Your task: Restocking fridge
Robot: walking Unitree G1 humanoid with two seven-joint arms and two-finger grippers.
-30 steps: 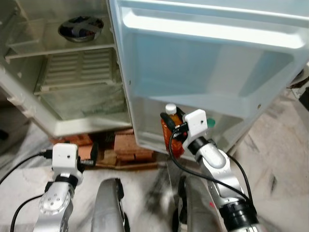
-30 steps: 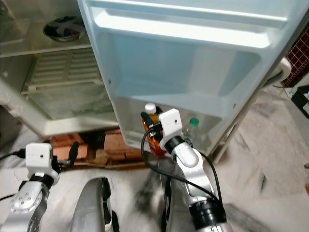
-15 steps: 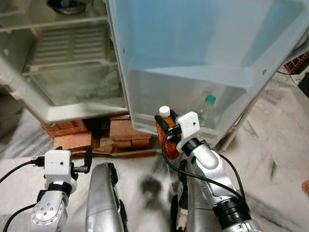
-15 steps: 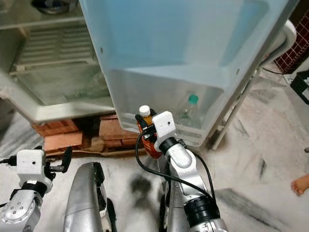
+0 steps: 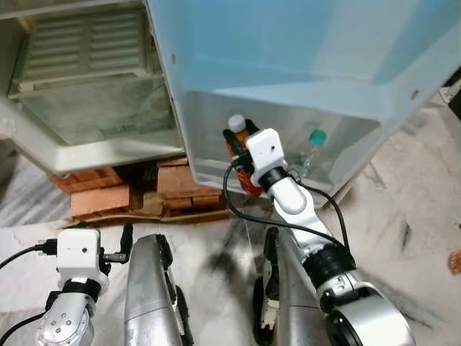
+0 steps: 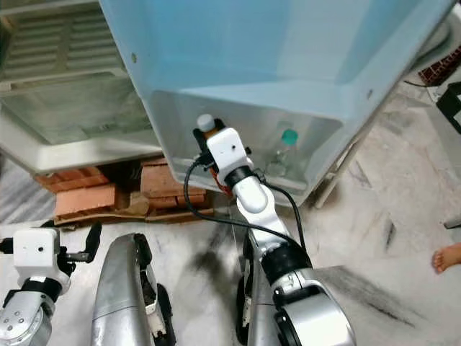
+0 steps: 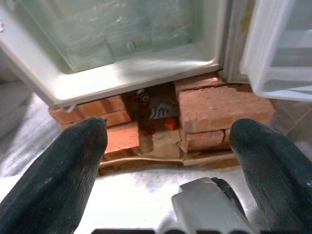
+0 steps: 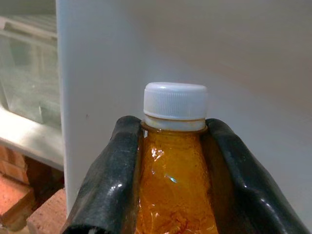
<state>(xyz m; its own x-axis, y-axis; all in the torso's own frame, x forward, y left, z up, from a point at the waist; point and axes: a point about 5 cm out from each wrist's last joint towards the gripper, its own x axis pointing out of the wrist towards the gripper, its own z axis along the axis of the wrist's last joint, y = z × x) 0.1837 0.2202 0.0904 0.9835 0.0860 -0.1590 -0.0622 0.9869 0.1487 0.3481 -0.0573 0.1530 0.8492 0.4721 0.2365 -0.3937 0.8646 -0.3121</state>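
Standing at the open fridge (image 5: 86, 137): one orange bottle (image 8: 173, 195) with a white cap (image 8: 175, 101), pinched at the neck between the two black fingers (image 8: 109, 180) of the right gripper (image 5: 241, 155), which is raised at the lower end of the open fridge door (image 5: 302, 50). Bottle upright, held against the pale front wall of the door's bottom shelf (image 5: 209, 144) (whether it touches that wall or sits just before it, I cannot tell), its cap below the shelf's rim. Inside the same shelf, to the right of the gripper: one clear bottle with a green cap (image 5: 315, 138), standing upright and apart from the orange one. Right arm (image 5: 302, 216), silver, reaching forward with a black cable looping beside it. Left gripper (image 5: 124, 241), low on the robot's left side, fingers (image 7: 63, 165) spread wide with nothing between them, pointed at the base of the fridge. Beneath the fridge body: red bricks (image 7: 222, 114) stacked as a plinth, resting on flattened cardboard (image 5: 144, 213), with a dark gap between the two stacks. Fridge interior: a clear drawer (image 7: 107, 34) at the bottom and a slatted white shelf (image 5: 83, 43) above it. Floor: pale marbled stone (image 5: 410, 209).
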